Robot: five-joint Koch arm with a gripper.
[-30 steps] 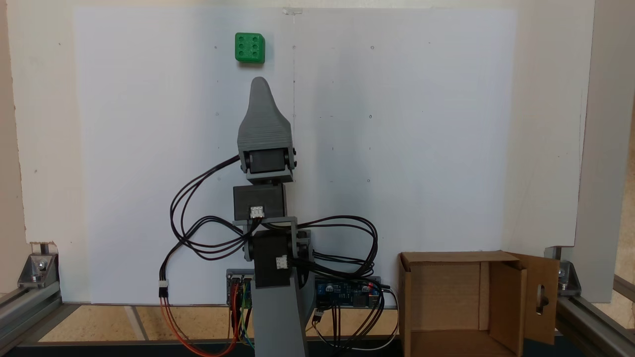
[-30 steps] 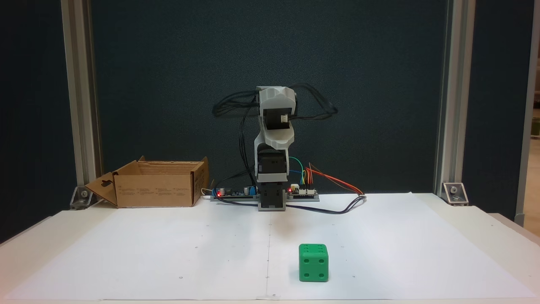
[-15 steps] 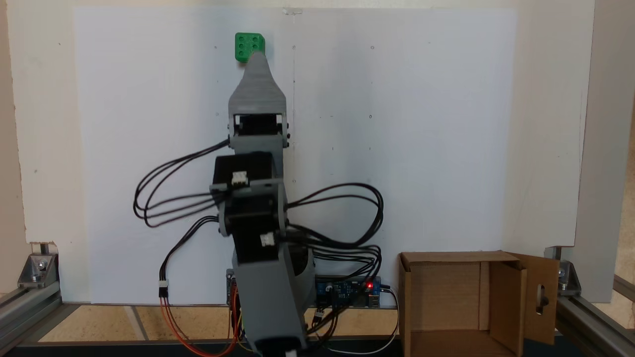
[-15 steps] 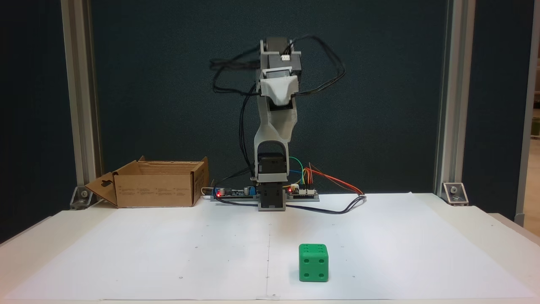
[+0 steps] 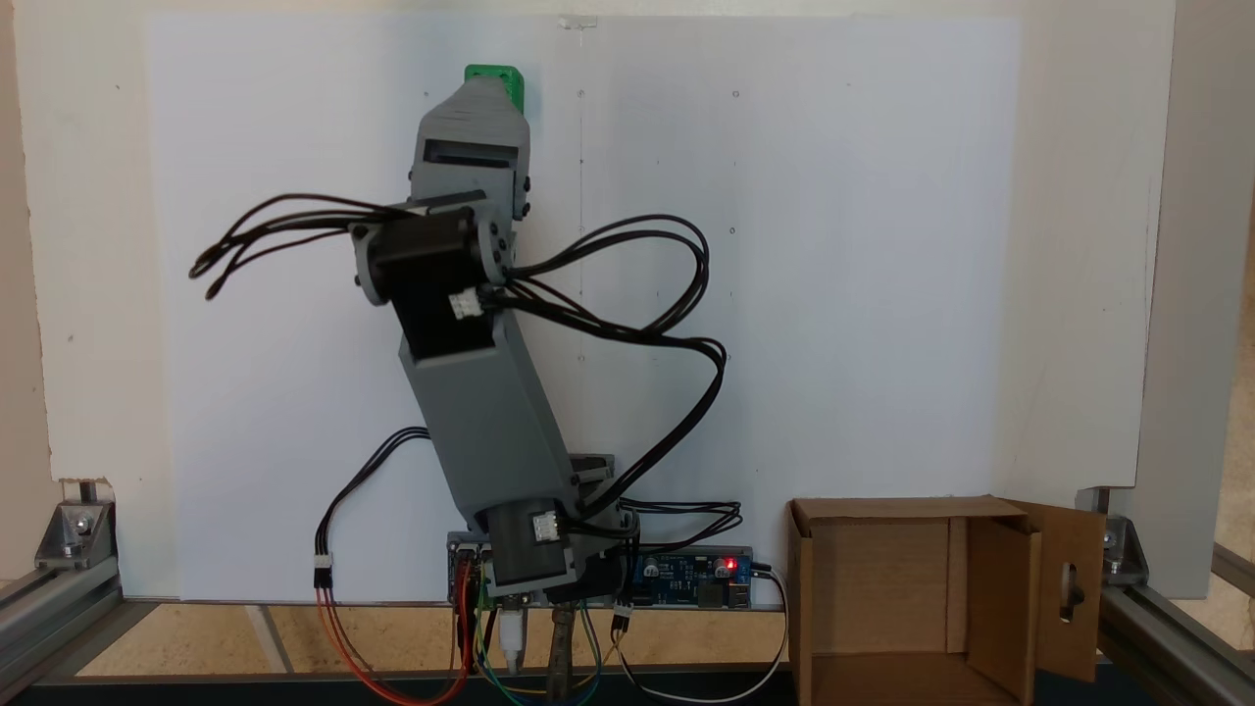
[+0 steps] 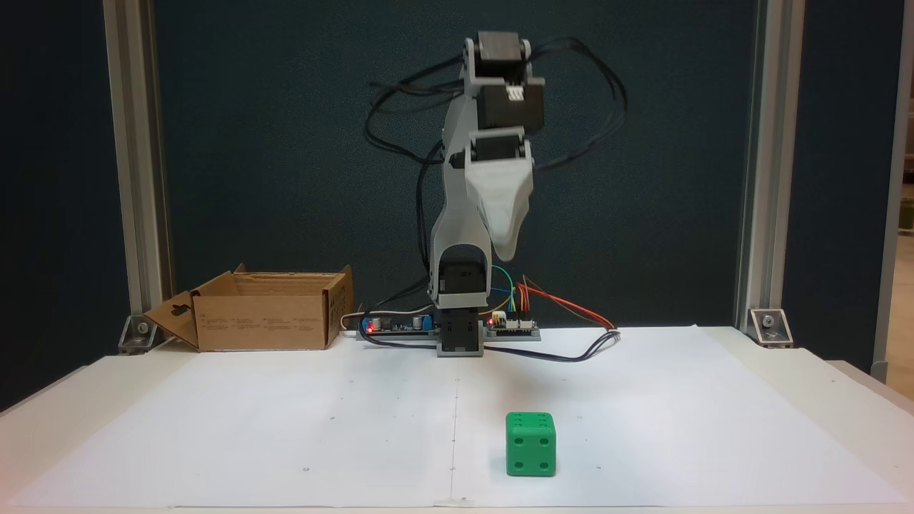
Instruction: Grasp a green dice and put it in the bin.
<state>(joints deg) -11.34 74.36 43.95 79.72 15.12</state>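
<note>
On the white paper sheet [image 6: 285,421] covering the bench [image 6: 821,400], the green dice [image 6: 531,443] rests flat, with a four-pip face toward the camera in a fixed view. It lies well forward of the arm base [image 6: 460,335], near the sheet's front edge, just right of the paper's centre seam. The gripper [image 6: 504,253] hangs high above the bench, tip pointing down, well apart from the green dice and not touching it. In a fixed view from above, the gripper [image 5: 487,86] overlaps most of the green dice [image 5: 508,78], leaving only its upper right edge visible. Only one tapered jaw shows in both fixed views, so its opening cannot be determined; nothing is seen held. The bin [image 6: 260,321] stands beside the arm base, its top open, one slotted flap [image 6: 171,319] folded outward.
</note>
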